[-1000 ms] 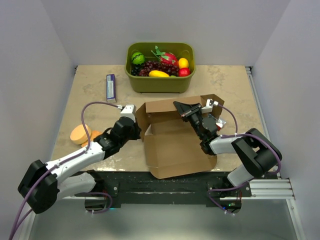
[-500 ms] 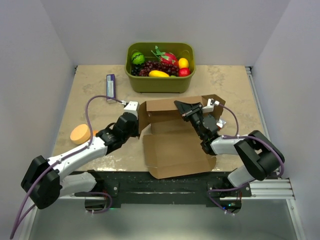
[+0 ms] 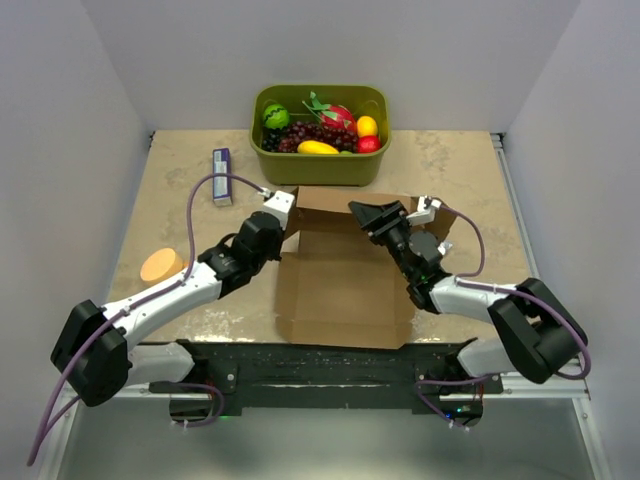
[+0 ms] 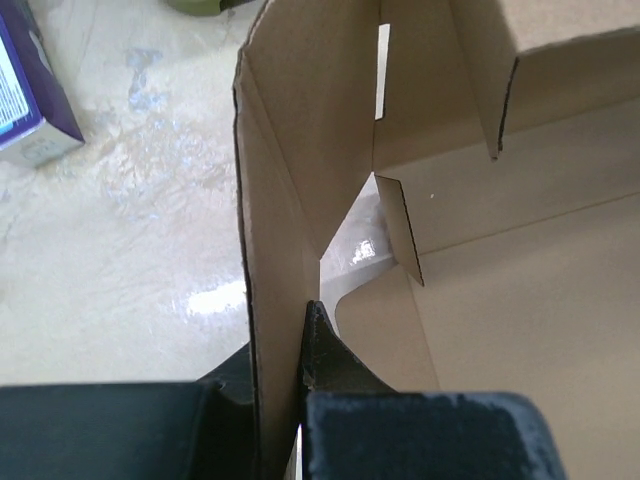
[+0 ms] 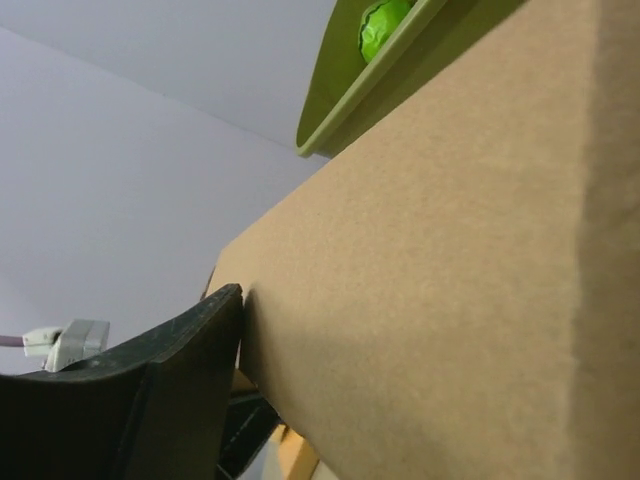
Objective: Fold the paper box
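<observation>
Brown cardboard lies in the middle of the surface [image 3: 450,170], a little toward 6 o'clock. It is the paper box [image 3: 345,290], with its base flat and open to above, and it is wider than the tub behind it. Its back wall stands up along the 12 o'clock edge, just beside the olive-green tub [image 3: 320,168]; I cannot tell if the two touch.

The tub sits at 12 o'clock on the surface. Inside it are a round green fruit [image 3: 275,115], a bunch of dark grapes [image 3: 312,133], a long yellow fruit [image 3: 317,147], a red fruit with green leaves [image 3: 338,113], a small yellow fruit [image 3: 367,126] and a small red one [image 3: 368,144].

The left arm [image 3: 170,300] reaches in from 8 o'clock. The left jaws are closed tight on the upright side wall at the 10 o'clock corner of the box.

The right arm [image 3: 470,295] comes from 4 o'clock to the back wall. From its wrist view one black finger [image 5: 170,400] lies against the cardboard and the other is hidden; the right jaws look open, but I cannot tell how far or if they hold anything.

A small purple carton [image 3: 222,175] lies at 10 o'clock and an orange disc [image 3: 160,265] at 8 o'clock, both apart from the box.
</observation>
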Robot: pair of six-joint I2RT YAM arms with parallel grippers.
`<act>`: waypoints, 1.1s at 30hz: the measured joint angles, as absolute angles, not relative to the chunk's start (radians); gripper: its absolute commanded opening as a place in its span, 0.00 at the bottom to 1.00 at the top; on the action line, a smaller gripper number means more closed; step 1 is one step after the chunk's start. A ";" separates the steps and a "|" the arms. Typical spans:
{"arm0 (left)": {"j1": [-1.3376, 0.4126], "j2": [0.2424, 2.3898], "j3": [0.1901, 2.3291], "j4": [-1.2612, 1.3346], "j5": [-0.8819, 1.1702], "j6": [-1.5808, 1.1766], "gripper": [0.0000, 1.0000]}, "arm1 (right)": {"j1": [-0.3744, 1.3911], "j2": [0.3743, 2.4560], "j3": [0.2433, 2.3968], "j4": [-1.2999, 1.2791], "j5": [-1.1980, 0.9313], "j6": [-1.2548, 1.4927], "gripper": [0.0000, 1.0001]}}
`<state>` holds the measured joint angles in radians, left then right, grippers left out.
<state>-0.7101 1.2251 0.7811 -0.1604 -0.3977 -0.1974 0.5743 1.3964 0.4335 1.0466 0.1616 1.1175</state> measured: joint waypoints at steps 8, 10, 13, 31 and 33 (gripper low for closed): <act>-0.709 1.225 0.781 -0.123 -0.351 -0.088 0.00 | 0.576 1.334 0.424 0.955 0.099 0.987 0.79; -0.709 1.225 0.780 -0.120 -0.346 -0.075 0.00 | 0.576 1.328 0.424 0.949 0.085 0.971 0.79; -0.709 1.225 0.774 -0.112 -0.340 -0.058 0.00 | 0.577 1.312 0.424 0.933 0.060 0.930 0.75; -0.710 1.225 0.774 -0.069 -0.302 -0.032 0.00 | 0.883 1.453 0.442 0.821 -0.002 0.626 0.45; -0.710 1.225 0.774 -0.069 -0.300 -0.032 0.00 | 0.909 1.533 0.471 0.845 -0.002 0.621 0.43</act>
<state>-0.7101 1.2255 0.7738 -0.0692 -0.3000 -0.0322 0.9092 1.5330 0.4706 0.8452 -0.0021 0.6209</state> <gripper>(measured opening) 0.039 0.460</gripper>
